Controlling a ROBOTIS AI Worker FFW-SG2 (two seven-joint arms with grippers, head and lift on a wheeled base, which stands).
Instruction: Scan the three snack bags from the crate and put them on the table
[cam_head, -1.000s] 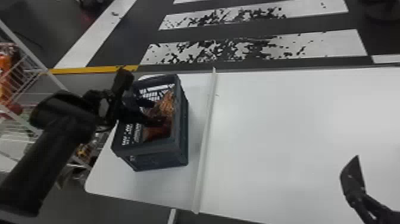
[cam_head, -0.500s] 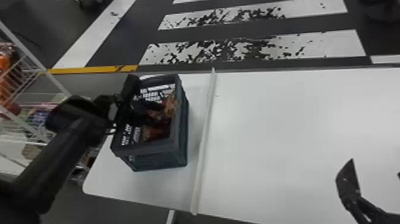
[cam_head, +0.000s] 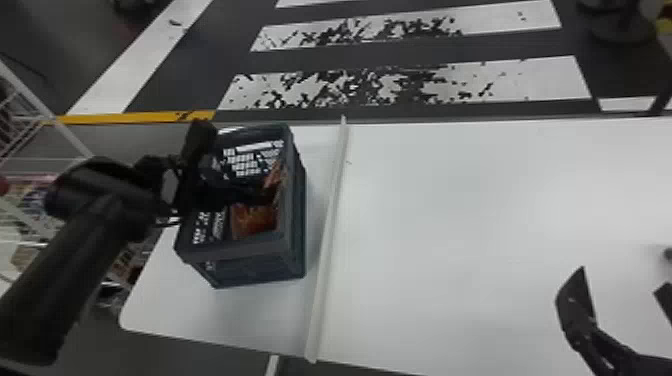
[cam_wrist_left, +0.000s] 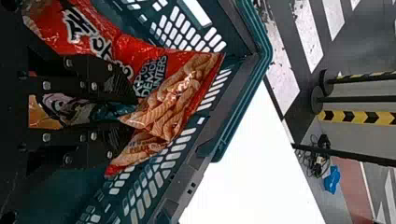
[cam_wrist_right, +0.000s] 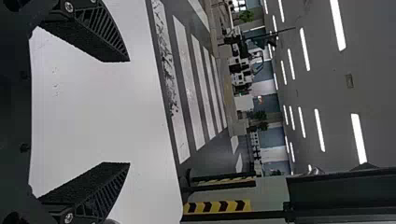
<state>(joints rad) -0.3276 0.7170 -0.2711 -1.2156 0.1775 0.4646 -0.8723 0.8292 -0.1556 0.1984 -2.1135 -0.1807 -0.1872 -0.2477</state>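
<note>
Snack bag (cam_wrist_left: 180, 93) gripped by left tool (cam_head: 255, 192) inside the crate (cam_head: 250, 252)

In the head view, the left tool is seen lowered into the crate, the walls of which stand around its fingers. Red-orange packaging is seen beside and just below the tool; how many bags are there cannot be told. The crate is set on the white counter (cam_head: 480, 215), and a pale strip (cam_head: 330, 230) is laid to the right of the left tool, beyond the crate. The right tool (cam_head: 622, 280) is held over the counter, well apart from the crate.

In the left wrist view, a fold of the red snack bag is pinched between the fingers of the left tool (cam_wrist_left: 133, 116). The printed front is spread past the fingertips, near the slotted crate wall.

In the right wrist view, the fingers of the right tool (cam_wrist_right: 129, 112) are spread wide, with nothing held between them.
</note>
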